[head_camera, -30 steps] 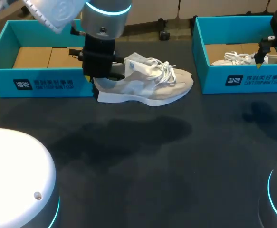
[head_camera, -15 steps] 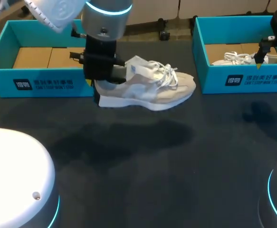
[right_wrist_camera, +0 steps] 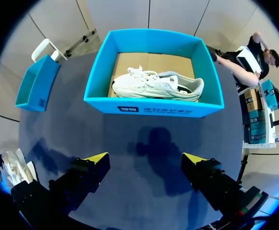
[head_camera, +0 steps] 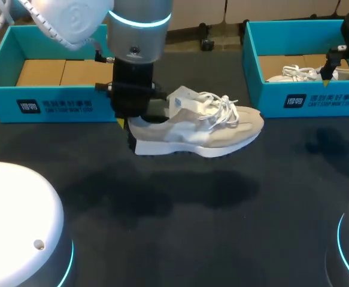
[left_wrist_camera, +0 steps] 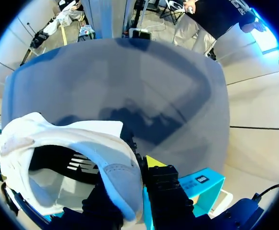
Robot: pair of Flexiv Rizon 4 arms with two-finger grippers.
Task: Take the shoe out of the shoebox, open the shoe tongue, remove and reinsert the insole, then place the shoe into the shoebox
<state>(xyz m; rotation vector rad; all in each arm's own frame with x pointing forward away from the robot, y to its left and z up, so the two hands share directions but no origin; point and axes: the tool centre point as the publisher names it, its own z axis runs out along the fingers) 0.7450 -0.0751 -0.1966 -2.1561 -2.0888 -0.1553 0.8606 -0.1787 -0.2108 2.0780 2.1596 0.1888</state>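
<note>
Beige shoe (head_camera: 204, 128) is up in the air at centre, held by its heel and near level, toe to 3 o'clock, white laces loose, tongue raised. Open teal shoebox (head_camera: 48, 107) at 10 o'clock shows its cardboard floor. Second shoebox (head_camera: 306, 98) at 2 o'clock holds a white shoe (head_camera: 294, 73).

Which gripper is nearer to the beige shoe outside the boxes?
Left. The left gripper grips the shoe at its heel; the right gripper hangs open by the right shoebox, well apart.
</note>
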